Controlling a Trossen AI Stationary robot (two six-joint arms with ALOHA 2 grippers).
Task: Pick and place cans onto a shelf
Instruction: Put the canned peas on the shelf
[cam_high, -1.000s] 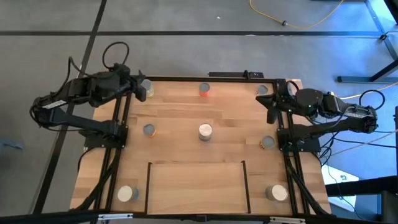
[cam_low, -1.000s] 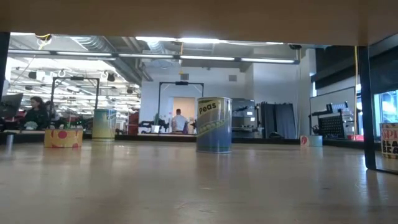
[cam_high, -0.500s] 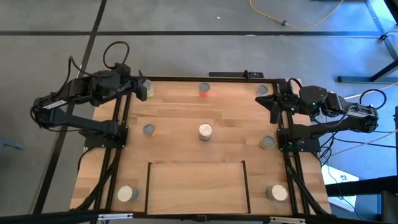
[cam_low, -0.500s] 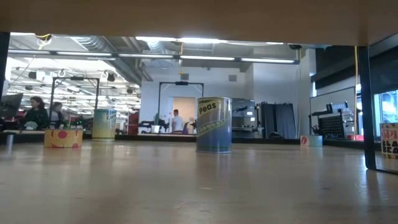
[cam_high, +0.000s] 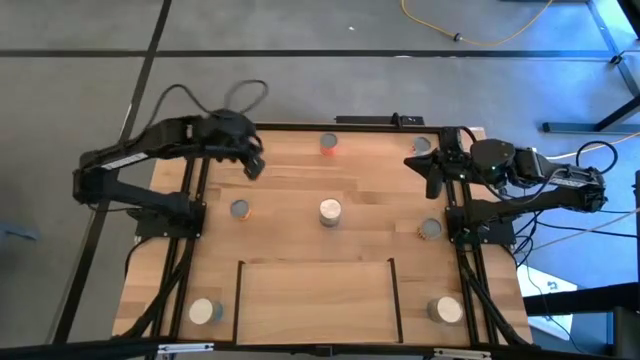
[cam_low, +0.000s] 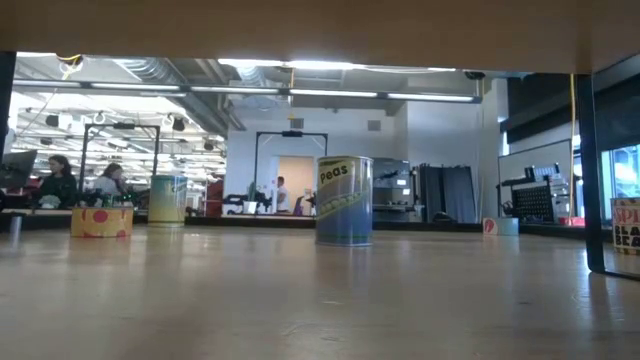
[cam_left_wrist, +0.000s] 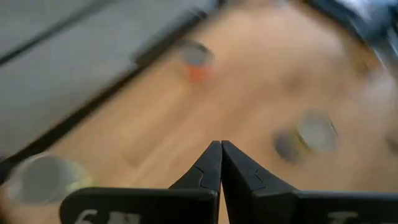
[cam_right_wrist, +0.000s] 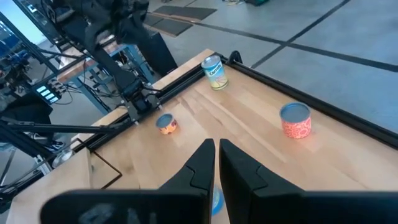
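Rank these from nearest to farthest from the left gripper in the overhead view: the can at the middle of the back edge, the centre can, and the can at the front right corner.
Measured from the left gripper, shut over the back left of the table:
1. Can at the middle of the back edge, close to its right.
2. Centre can, a little farther, mid-table; only slightly behind the first.
3. Front right corner can, clearly farthest, diagonally across.

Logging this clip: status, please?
Left gripper shut, empty, over the table's far left. Right gripper nearly shut, empty, at far right. Cans all standing on the table; shelf bare. Nothing in the way.
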